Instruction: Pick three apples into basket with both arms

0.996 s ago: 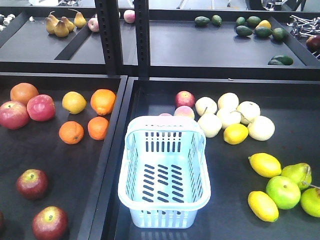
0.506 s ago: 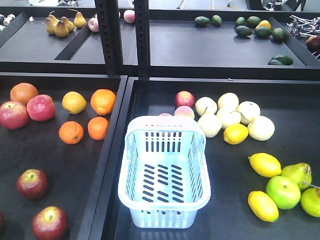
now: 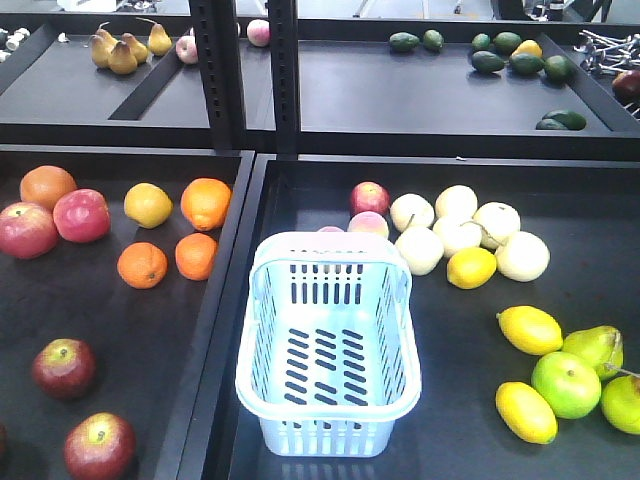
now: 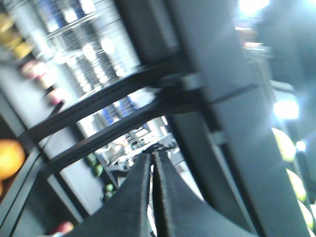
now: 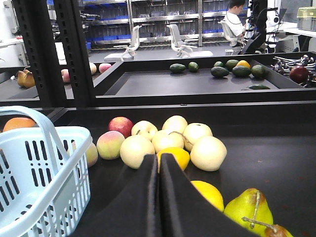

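The apples [image 3: 64,367] are dark maroon-red with a yellow-green patch at the stem dimple; two lie whole and apart on the left tray of the counter [image 3: 110,310], and of a third only a sliver shows at the front view's left edge. Neither wrist view shows them clearly, so their place relative to either gripper cannot be told. The basket [image 3: 325,241], pale blue-white and slotted, stands upright in the next tray, its floor bare; in the right wrist view it sits to the left of the right gripper [image 5: 159,158], cut off by the frame. That gripper is clenched on nothing, its fingers pressed together; a lemon [image 5: 174,157] lies just beyond its tips, with a pear [image 5: 247,207] to the right. The left gripper [image 4: 151,159] is likewise clenched and bare; its view is tilted and blurred, with dark shelf posts [image 4: 212,98], tray rims and an orange at the left edge readable.
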